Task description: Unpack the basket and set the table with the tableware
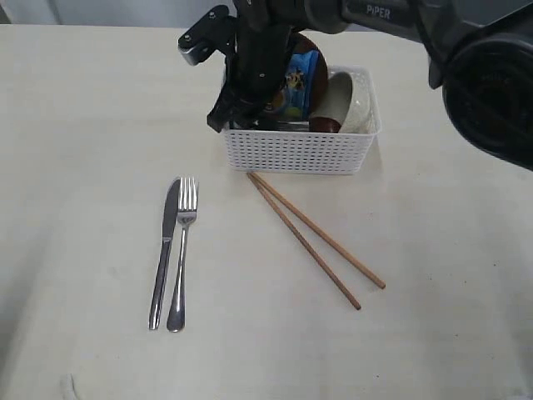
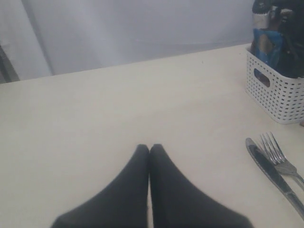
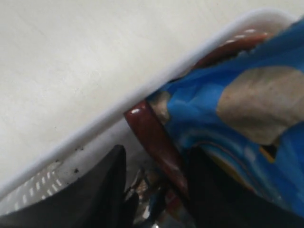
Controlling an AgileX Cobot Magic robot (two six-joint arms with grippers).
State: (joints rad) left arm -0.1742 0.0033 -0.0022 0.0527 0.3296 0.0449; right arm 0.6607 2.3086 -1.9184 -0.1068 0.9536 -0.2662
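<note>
Fishing in the basket (image 1: 296,154) at the upper middle of the exterior view, our right gripper (image 3: 156,152) has its jaws spread either side of the dark red-brown spoon (image 3: 149,130), which stands wedged against the blue snack packet (image 1: 300,79). We'd say the spoon step is on. Next we need to pinch the handle cleanly and lift straight up without dragging the packet. Knife (image 1: 164,250) and fork (image 1: 183,250) lie lower left on the table (image 1: 83,125), chopsticks (image 1: 316,237) centre right. The left gripper (image 2: 149,151) sits pressed together, empty.
</note>
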